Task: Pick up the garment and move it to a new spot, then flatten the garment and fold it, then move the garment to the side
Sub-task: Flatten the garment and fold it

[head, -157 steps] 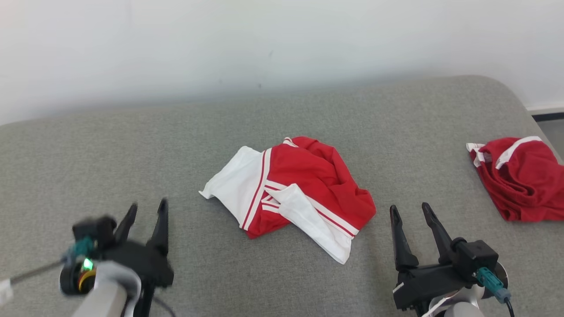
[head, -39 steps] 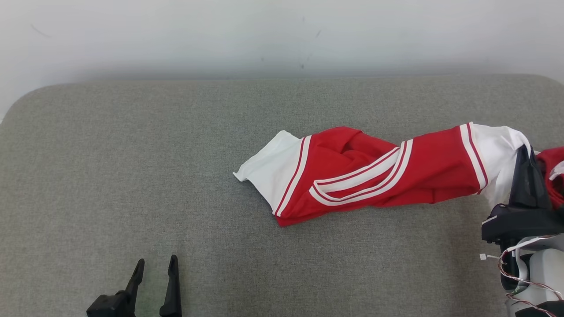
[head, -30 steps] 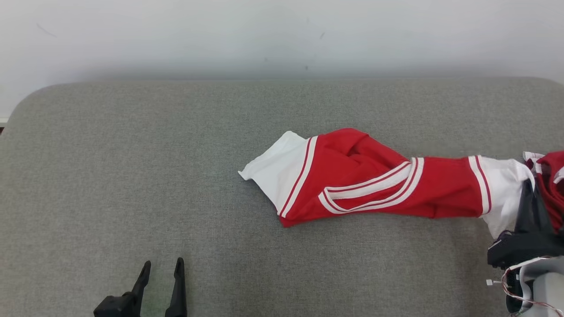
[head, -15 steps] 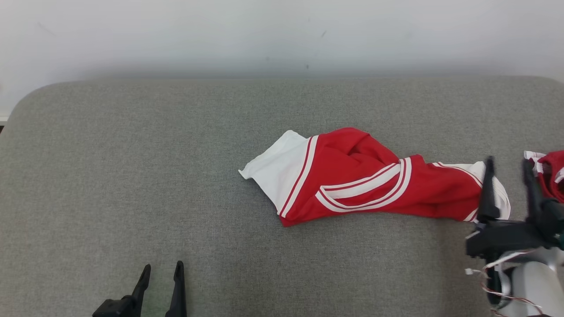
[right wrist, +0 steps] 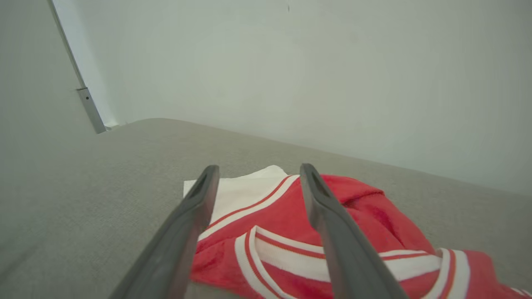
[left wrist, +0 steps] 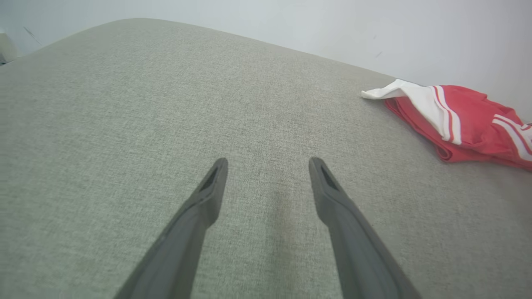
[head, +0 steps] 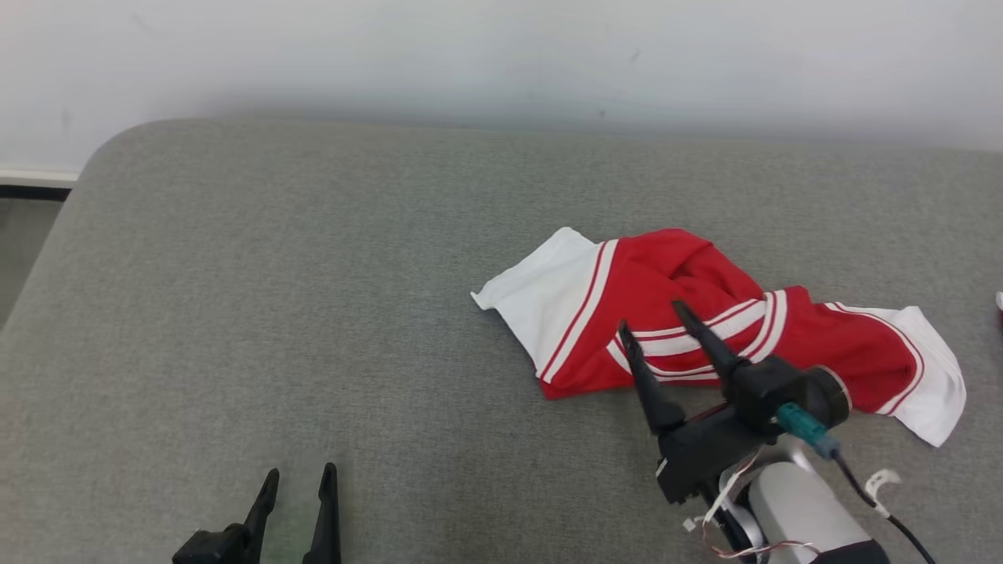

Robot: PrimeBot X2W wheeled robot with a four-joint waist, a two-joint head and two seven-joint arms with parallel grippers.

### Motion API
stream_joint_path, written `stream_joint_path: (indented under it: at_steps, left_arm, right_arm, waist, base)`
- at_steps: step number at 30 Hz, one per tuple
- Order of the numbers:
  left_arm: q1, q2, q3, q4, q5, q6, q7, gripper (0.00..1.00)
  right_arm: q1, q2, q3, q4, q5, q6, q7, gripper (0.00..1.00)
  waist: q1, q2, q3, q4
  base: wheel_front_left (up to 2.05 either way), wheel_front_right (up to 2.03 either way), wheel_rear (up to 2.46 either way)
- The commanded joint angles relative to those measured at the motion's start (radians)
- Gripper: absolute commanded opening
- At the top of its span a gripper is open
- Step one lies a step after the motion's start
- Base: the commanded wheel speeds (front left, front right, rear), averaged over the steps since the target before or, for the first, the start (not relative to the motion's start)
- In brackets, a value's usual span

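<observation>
The garment (head: pixel 705 329) is a red piece with white sleeves and white stripes, lying stretched and twisted on the grey cushioned surface (head: pixel 313 298) right of centre. My right gripper (head: pixel 654 317) is open above the garment's near edge, fingers pointing toward its striped middle, holding nothing. In the right wrist view the garment (right wrist: pixel 353 232) lies between and beyond the open right gripper (right wrist: pixel 255 172). My left gripper (head: pixel 299 474) stands open at the lower left, well away from the cloth. The left wrist view shows the left gripper (left wrist: pixel 268 162) open over bare fabric, the garment (left wrist: pixel 461 120) far to the right.
A scrap of another garment (head: pixel 1000 300) peeks in at the right edge. The surface's rounded left end (head: pixel 94 164) drops off to a floor strip. A pale wall (head: pixel 501 55) runs along the back. Bare grey surface spreads across the left half.
My right gripper let go of the white sleeve end and opened, then swung left to hover over the garment's middle. The sleeve dropped flat. The head camera turned, shifting the whole scene.
</observation>
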Motion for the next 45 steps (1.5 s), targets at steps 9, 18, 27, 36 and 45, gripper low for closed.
stream_joint_path:
  at_steps: [9, 18, 27, 36, 45]
  left_arm:
    - [0.007, -0.001, 0.005, -0.003, -0.012, 0.001, -0.003, 1.0]
    - [-0.007, -0.001, 0.0, -0.005, -0.02, 0.001, -0.003, 1.0]
    - [-0.018, -0.001, 0.004, -0.003, -0.018, 0.001, -0.003, 1.0]
    - [-0.016, -0.001, 0.002, -0.009, -0.016, 0.001, -0.003, 1.0]
    - [-0.056, -0.001, -0.056, 0.0, -0.012, 0.001, -0.003, 1.0]
  right_arm:
    - [-0.049, -0.018, 0.103, 0.2, 0.057, -0.002, 0.0, 1.0]
    - [-0.078, -0.011, 0.099, 0.26, 0.075, -0.002, 0.0, 1.0]
    - [-0.098, -0.015, 0.167, 0.303, 0.136, -0.002, 0.0, 0.17]
    - [-0.148, -0.04, 0.083, 0.141, 0.172, -0.002, 0.0, 0.0]
    - [-0.319, -0.128, -0.125, 0.152, 0.054, -0.002, 0.0, 0.0]
  waist:
    - [0.0, 0.0, 0.016, 0.058]
    - [0.0, 0.0, 0.026, 0.049]
    - [0.0, 0.0, 0.028, 0.046]
    - [0.0, 0.0, 0.039, 0.037]
    - [0.0, 0.0, 0.073, 0.071]
  base:
    - [0.0, 0.0, 0.0]
    - [0.0, 0.0, 0.0]
    - [0.0, 0.0, 0.0]
    - [0.0, 0.0, 0.0]
    - [0.0, 0.0, 0.0]
